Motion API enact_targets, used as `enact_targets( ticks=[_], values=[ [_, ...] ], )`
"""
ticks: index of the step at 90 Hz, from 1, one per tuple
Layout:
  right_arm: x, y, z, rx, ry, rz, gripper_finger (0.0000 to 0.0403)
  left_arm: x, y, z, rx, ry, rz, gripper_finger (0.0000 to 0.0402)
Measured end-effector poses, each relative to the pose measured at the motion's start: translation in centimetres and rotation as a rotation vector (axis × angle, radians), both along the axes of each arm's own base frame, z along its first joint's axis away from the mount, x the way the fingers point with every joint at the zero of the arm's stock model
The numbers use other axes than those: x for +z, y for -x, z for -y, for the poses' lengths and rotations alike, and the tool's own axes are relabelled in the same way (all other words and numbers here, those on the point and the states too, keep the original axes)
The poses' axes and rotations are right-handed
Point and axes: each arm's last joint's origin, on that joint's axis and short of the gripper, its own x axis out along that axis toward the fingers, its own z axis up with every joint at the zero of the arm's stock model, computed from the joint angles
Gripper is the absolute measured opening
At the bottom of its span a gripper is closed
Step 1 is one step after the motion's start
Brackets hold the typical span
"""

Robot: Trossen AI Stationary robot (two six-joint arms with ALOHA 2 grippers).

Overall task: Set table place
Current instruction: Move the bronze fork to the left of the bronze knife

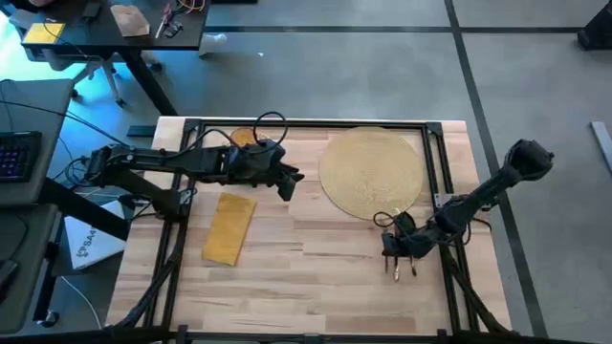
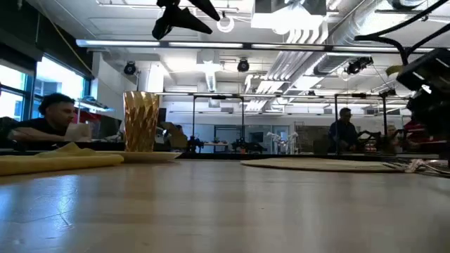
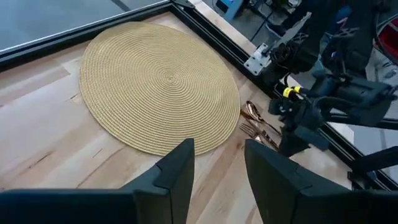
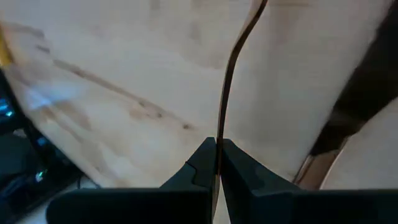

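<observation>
A round woven placemat (image 1: 371,172) lies on the table (image 1: 316,287) at the far right. Copper cutlery (image 3: 256,126) lies by its near right edge, under my right gripper (image 1: 398,250), which is shut on one thin copper piece (image 4: 233,74). A yellow napkin (image 1: 229,227) lies flat at the left. The amber ribbed glass (image 2: 141,121) and the plate (image 2: 144,157) stand at the far left, partly hidden under my left arm in the high view. My left gripper (image 1: 289,178) hangs open above the table's middle, holding nothing. My right gripper pinches a thin copper cutlery piece (image 4: 219,152) between its two fingers, seen edge-on. The piece runs straight ahead from the fingertips over the wood. The fingers slant down from the table's right side. Whether its far end rests on the table, I cannot tell.
A black metal frame rail (image 1: 440,172) runs along the table's far and right sides, close to the placemat. Bare wood lies in the table's middle and along the near edge. People sit in the room behind the table in the low view.
</observation>
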Motion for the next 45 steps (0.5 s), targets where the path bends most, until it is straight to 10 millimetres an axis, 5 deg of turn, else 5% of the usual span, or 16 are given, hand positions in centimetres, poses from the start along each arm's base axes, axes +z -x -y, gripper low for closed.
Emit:
enact_targets(
  ticks=[21,45],
  values=[
    [-0.63,0.01,-0.19,0.015,-0.027,-0.062,0.0019,-0.01,-0.01,0.02,0.004,0.022,0.005,0.0126],
    [-0.40,0.01,-0.29,0.093,-0.015,-0.047,0.0150,-0.03,-0.02,0.03,0.007,0.028,0.007,0.0126]
  ],
)
